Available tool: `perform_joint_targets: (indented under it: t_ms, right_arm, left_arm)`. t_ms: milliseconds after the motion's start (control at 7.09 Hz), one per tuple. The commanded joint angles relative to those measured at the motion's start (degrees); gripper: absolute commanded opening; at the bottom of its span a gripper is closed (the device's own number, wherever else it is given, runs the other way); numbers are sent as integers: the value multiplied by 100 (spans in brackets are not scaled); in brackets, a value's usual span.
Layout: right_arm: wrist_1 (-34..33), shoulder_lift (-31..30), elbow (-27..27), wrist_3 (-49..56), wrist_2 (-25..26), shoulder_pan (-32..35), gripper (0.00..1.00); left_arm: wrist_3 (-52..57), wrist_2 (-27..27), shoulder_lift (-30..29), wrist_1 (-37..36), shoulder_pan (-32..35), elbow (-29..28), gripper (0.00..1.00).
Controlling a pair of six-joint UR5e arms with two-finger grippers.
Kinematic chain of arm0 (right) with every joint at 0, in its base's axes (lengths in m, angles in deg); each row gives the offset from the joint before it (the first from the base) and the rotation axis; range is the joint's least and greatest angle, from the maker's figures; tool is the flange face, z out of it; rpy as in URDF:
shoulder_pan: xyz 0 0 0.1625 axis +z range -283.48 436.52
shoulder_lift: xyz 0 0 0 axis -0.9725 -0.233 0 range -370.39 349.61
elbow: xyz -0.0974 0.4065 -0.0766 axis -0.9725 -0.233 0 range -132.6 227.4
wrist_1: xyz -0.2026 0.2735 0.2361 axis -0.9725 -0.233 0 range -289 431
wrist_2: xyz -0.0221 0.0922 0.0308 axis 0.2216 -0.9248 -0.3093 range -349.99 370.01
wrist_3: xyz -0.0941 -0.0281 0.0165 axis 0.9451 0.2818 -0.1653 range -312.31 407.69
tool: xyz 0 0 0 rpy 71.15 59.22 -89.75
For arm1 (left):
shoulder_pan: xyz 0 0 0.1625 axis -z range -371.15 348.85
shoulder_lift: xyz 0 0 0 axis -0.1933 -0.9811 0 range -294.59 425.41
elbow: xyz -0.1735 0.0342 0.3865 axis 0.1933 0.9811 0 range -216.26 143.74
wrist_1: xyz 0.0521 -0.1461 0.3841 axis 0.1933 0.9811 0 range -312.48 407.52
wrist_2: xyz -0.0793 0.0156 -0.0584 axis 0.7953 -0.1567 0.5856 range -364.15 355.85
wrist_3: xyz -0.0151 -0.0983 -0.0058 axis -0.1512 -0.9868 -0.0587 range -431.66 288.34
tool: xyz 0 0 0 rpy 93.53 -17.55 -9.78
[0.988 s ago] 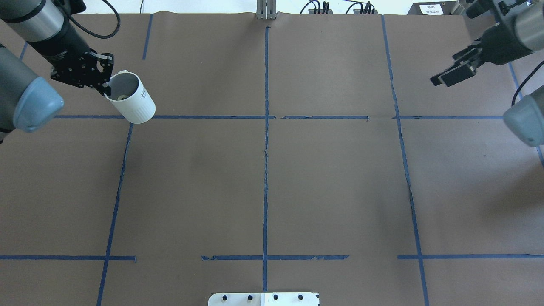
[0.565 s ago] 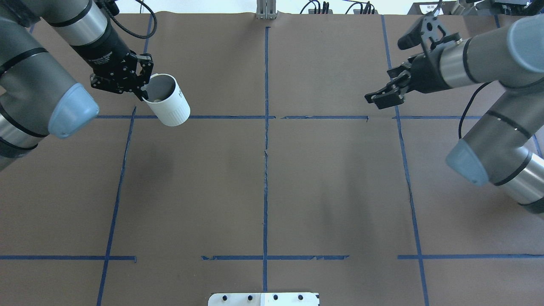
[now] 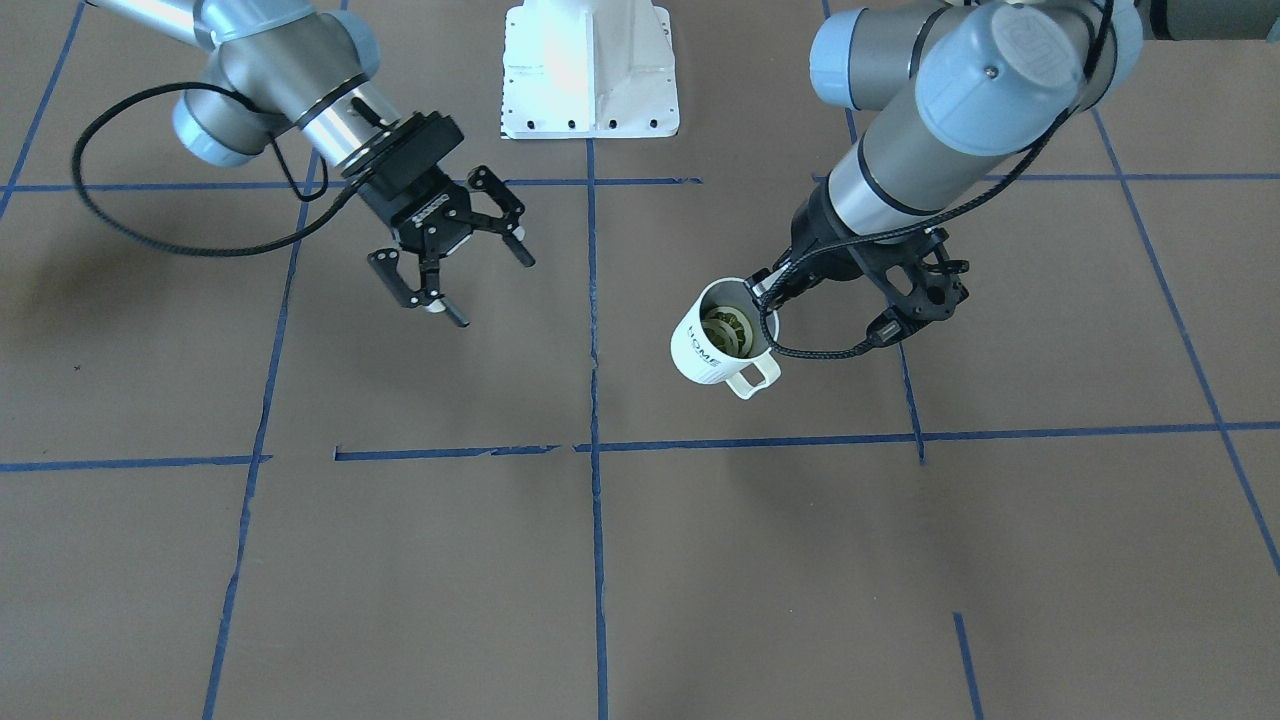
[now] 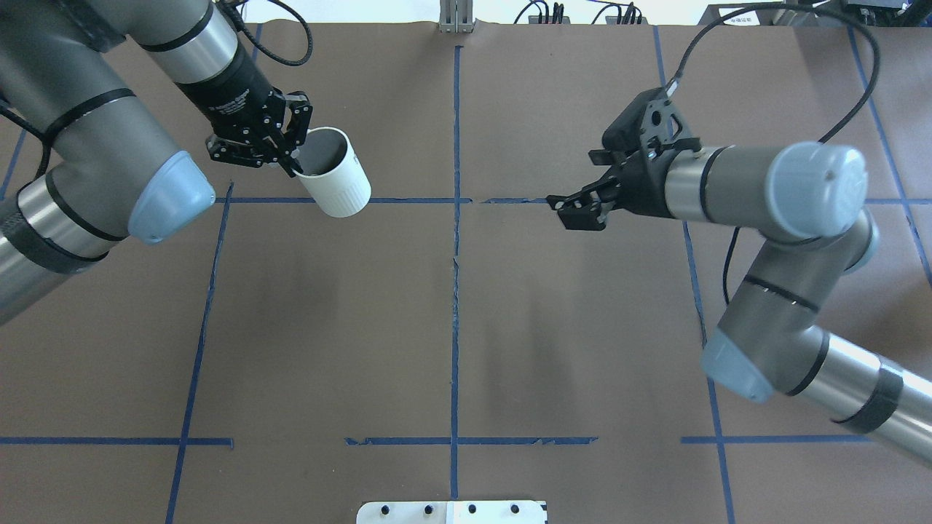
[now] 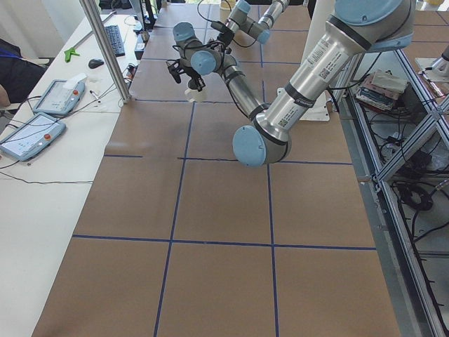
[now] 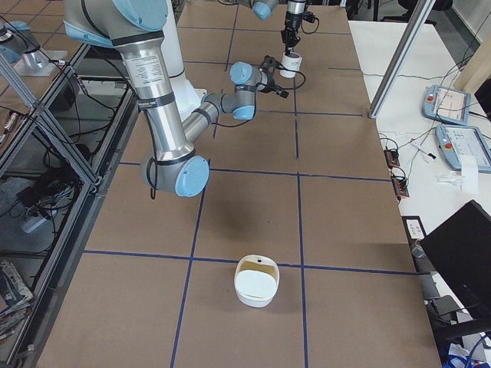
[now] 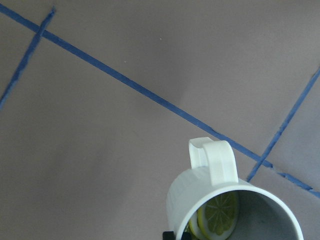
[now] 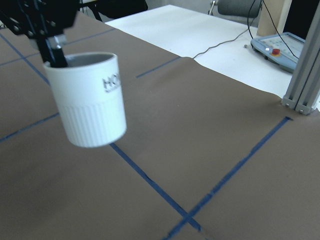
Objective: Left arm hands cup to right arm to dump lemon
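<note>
1. The desk (image 4: 451, 327) is the biggest thing. It is brown, with blue tape lines (image 4: 455, 291) that cut it into squares.
2. The left arm (image 4: 95, 145) and the right arm (image 4: 764, 189) both reach in over the desk, one from each side.
3. The left end effector (image 4: 295, 164) pinches the cup's wall at the rim. One finger is inside the cup and one is outside.
4. The right end effector (image 4: 575, 211) has its fingers spread wide and holds nothing. It points at the left end effector from across the middle blue line, and the two are well apart.
5. A white bowl (image 6: 255, 281) sits on the desk at the end on the robot's right, far from both end effectors.
6. The cup (image 4: 338, 182) is white with ribs low on its side and black letters higher up. It hangs just under the left end effector's fingers, up in the air and not touching the desk. It tips a little, and its handle (image 3: 752, 377) sticks out on the side away from the robot's base.
7. The lemon (image 3: 728, 330) is the smallest thing – a pale yellow-green slice. It lies at the bottom of the cup, below the left end effector's fingers.
</note>
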Motion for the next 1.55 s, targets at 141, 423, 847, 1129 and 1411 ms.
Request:
perform_joint_targets:
  t_ms: [141,423,847,1129,1411]
  right_arm:
    - [54,279,-289,-67,440,-348,100]
    - [27,261,-315,38,440,-348,100]
    - [45,270,-315,425,440,-348,100]
    - [45,270,-315,460,440,-348,100]
    - [54,279,-315,460,440,-348,100]
  left_arm:
    - [-801,-8,-400,192,-304,-134,0]
    - [-1031,-8,-541,201,-436,-116,0]
    - [-1312,-16,-743,210,-604,-90,0]
    - [-1331,-17,-805,218,-709,-98,0]
    - [-1392,-17,-805,341,-762,-90,0]
